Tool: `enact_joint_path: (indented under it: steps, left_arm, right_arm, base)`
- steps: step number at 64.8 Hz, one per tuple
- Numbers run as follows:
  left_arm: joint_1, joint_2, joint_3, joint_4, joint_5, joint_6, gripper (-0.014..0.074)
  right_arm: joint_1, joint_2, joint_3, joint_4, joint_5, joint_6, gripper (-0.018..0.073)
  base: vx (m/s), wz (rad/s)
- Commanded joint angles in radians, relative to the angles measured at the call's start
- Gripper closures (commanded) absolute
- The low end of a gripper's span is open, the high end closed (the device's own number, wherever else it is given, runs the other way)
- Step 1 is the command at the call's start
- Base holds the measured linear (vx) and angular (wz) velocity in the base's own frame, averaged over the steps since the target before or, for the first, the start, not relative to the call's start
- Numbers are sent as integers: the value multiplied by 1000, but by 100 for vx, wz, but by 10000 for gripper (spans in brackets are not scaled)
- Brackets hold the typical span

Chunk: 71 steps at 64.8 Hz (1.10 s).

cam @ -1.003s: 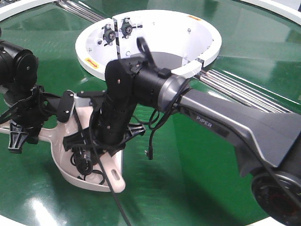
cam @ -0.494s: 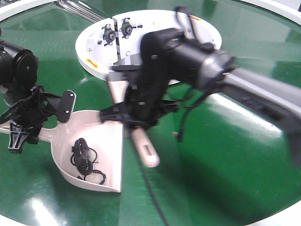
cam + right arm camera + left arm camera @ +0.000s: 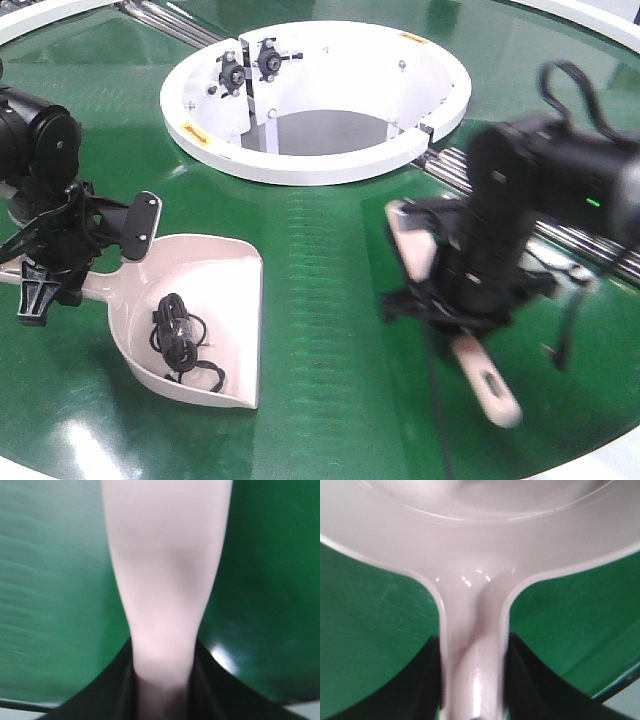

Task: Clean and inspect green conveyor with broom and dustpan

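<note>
The pale pink dustpan (image 3: 215, 280) lies on the green conveyor (image 3: 320, 300) at the left, with a tangle of black cable (image 3: 178, 340) in its scoop. My left gripper (image 3: 90, 270) is shut on the dustpan's handle; the left wrist view shows the handle (image 3: 472, 645) pinched between the dark fingers of the left gripper (image 3: 472, 685), with green conveyor (image 3: 370, 630) below. At the right my right gripper (image 3: 460, 300) is shut on the broom (image 3: 488, 385), slotted handle end toward the front. In the right wrist view the broom (image 3: 165, 570) leaves the right gripper (image 3: 162, 680), blurred. Bristles are hidden.
A white ring-shaped housing (image 3: 300, 160) stands at the back centre, apart from the dustpan. Steel rods (image 3: 455, 160) run from it toward the right behind my right arm. The belt's white outer rim (image 3: 610, 455) shows at the front right corner.
My right arm has swung from over the dustpan across the belt to the right, carrying the broom. The dustpan, the cable in it and my left gripper have stayed put.
</note>
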Motion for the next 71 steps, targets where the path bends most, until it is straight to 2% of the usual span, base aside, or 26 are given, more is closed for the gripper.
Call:
enact_joint_path:
  steps: [1,8,17,29,71]
  left_arm:
    - [-8,-40,-28,9,43,13,602]
    - [-8,-40,-28,9,43,13,602]
    - [-8,-40,-28,9,43,13,602]
    - [-8,-40,-28,9,43,13,602]
    - [-8,-40,-28,9,43,13,602]
  right_arm:
    - [-49,-77,64,-7,-56,-39,560]
    - [-80,-84,132,-7,-87,-67,560]
    - [-80,-83,186,-29,-137,-85,560]
    - [-80,-78,188,-49,-192,-75,560]
    - [-80,-78,188,-46,-184,-75,560]
  base:
    - [0,0]
    - [0,0]
    - [0,0]
    - [0,0]
    - [0,0]
